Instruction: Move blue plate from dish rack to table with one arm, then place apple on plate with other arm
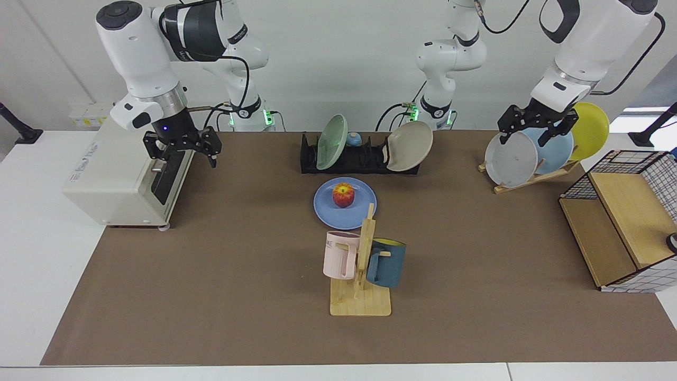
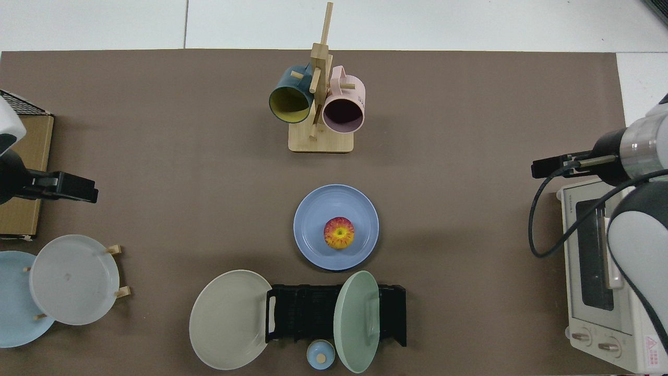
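Probably a robotics lab: two arm bases bolted behind a table of kitchenware props.

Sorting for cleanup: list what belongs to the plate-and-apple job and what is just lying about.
Job:
blue plate on the table
apple on it
dish rack

Lying about:
toaster oven
mug stand
green plate
beige plate
wooden plate stand
wire basket
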